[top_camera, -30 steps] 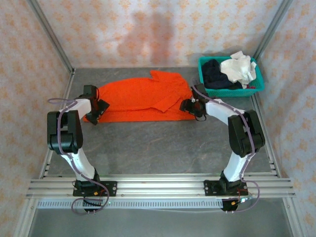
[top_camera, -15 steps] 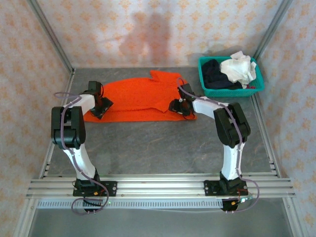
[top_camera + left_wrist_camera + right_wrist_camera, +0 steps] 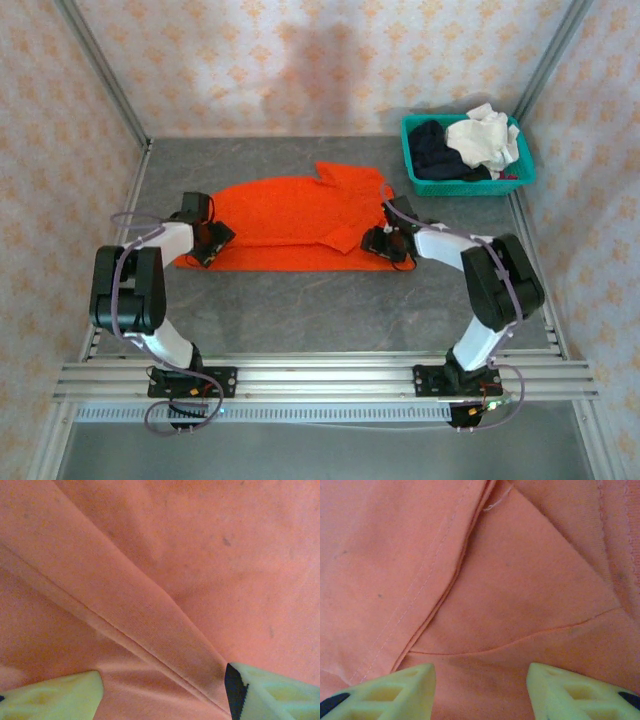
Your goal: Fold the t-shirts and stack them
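Observation:
A large orange t-shirt (image 3: 290,222) lies spread across the middle of the table, partly folded, with a sleeve edge (image 3: 352,178) sticking out at the back. My left gripper (image 3: 212,245) is low on its left end. In the left wrist view it (image 3: 162,690) is open, its fingers wide apart over a ridge of orange cloth (image 3: 150,605). My right gripper (image 3: 378,243) rests on the shirt's right end and is open too (image 3: 481,685), over a seamed fold (image 3: 445,580). A dark navy shirt (image 3: 435,150) and a white shirt (image 3: 485,138) lie in the basket.
The teal mesh basket (image 3: 472,184) stands at the back right corner. Metal frame posts (image 3: 100,75) rise at both back corners, and patterned walls close in three sides. Bare grey tabletop (image 3: 320,310) stretches between the shirt and the near rail.
Both grippers and the orange shirt have shifted toward the near edge and slightly right. The shirt's front edge now lies lower on the table.

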